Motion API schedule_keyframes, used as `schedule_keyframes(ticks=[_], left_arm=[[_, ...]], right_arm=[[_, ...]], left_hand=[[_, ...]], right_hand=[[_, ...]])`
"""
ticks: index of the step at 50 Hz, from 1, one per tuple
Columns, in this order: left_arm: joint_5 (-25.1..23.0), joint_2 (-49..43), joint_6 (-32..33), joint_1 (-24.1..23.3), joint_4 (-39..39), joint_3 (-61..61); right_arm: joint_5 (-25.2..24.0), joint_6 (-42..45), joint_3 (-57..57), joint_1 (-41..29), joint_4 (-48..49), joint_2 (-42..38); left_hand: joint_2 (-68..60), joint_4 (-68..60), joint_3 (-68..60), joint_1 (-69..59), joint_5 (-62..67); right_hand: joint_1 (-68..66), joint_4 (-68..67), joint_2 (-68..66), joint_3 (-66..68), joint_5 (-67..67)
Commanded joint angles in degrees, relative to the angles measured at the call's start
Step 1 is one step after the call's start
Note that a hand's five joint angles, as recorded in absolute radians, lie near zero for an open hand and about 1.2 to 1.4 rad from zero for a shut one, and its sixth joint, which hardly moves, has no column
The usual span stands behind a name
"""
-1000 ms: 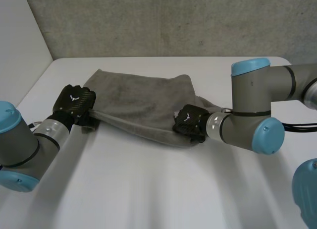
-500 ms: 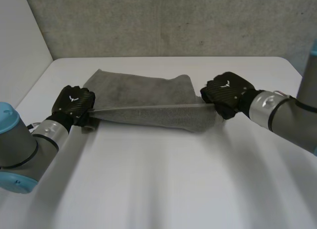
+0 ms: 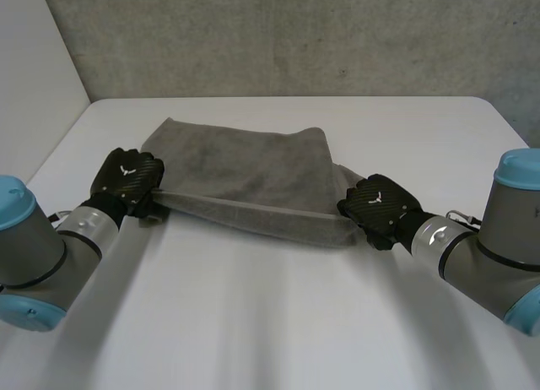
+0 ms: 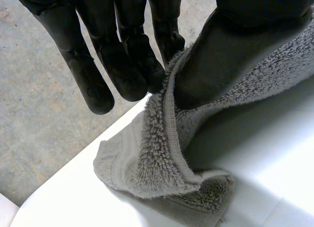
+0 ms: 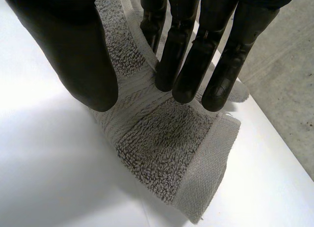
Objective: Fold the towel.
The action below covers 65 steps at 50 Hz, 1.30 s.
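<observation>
1. Since half a second ago the right hand (image 3: 375, 206) has come down from its raised spot and drawn toward the table's near edge, lowering the towel's front hem with it. The left hand (image 3: 126, 181) has kept its place.
2. The left hand sits toward the table's left edge, on the towel's near-left corner. Its wrist view shows the hem nipped between the thumb (image 4: 216, 60) and nearly straight fingers (image 4: 122, 65), a closed pinch on the cloth.
3. The grey terry towel (image 3: 240, 166) lies across the far half of the white table (image 3: 270, 322). Its far part is flat but rumpled, and its front hem is strung between the two hands.
4. The right hand holds the near-right corner, toward the table's right edge. Its thumb (image 5: 78, 55) is on one side of the woven band and its fingers (image 5: 189, 65) on the other, clamping the cloth.
5. The step in hand looks like stretching the front hem straight before carrying it over.
6. It would go best with both pinches kept firm and the hands level. The pull should be even, because the left pinch is shallow and could slip.
7. The right corner looks bunched and should be drawn smooth before both hands travel together toward the far edge.
</observation>
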<state>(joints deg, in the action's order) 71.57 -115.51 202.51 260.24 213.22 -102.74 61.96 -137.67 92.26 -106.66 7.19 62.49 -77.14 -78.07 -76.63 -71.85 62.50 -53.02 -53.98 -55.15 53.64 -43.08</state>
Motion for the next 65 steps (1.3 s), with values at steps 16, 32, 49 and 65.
schedule_keyframes(ticks=[16, 32, 49, 65], left_arm=[[-0.2, -0.42, 0.17, 0.0, 0.0, -0.18], [-0.2, -0.42, 0.17, 0.0, 0.0, -0.18], [-0.2, -0.69, 0.25, 0.0, 0.0, -0.18], [-0.29, -0.69, 0.34, -0.09, 0.0, -0.45]], right_arm=[[-2.37, 1.7, 1.6, 1.28, 6.88, -0.01], [-2.46, 3.55, 2.31, 0.66, 6.96, -0.88], [0.18, 5.83, -4.73, 0.4, 6.26, -8.09], [2.2, -1.81, -25.03, 0.14, -14.74, -12.22]], left_hand=[[-2.86, -1.93, -3.37, -8.15, 7.5], [-2.86, -1.93, -3.37, -8.15, 7.5], [-2.86, -1.93, -3.37, -8.15, 7.5], [-2.86, -1.93, -3.37, -8.15, 7.5]], right_hand=[[14.4, 15.36, 16.54, -15.02, 14.46], [31.49, 32.45, 33.63, -32.12, 31.56], [25.94, 26.9, 28.08, -26.57, 26.01], [25.77, 26.74, 27.91, -26.4, 25.84]])
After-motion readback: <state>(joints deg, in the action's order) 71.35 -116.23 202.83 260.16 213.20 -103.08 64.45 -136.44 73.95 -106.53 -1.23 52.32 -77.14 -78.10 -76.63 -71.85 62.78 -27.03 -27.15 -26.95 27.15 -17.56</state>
